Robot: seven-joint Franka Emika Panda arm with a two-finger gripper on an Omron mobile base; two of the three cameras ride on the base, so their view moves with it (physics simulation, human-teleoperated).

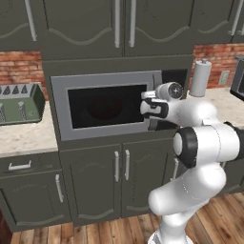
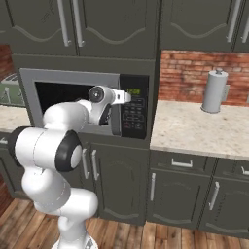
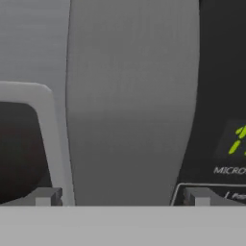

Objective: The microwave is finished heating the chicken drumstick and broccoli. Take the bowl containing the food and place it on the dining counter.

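Spread wide, the hand [image 3: 122, 197] sits right against the closed microwave [image 1: 107, 105], its fingertips [image 3: 45, 196] straddling the grey door handle [image 3: 132, 96].

1. Both base views: even, soft, moderately bright rendered light; no distinct source, no hard cast shadows.
2. Dark glass of the microwave [image 1: 106, 105], centre of the left base view: near black, no glare, interior unreadable.
3. Arm shell, lower right: smooth shading, faint highlights.
4. Hand view: very close range, surfaces soft and blurred; green display digits [image 3: 238, 139] at right edge smeared.
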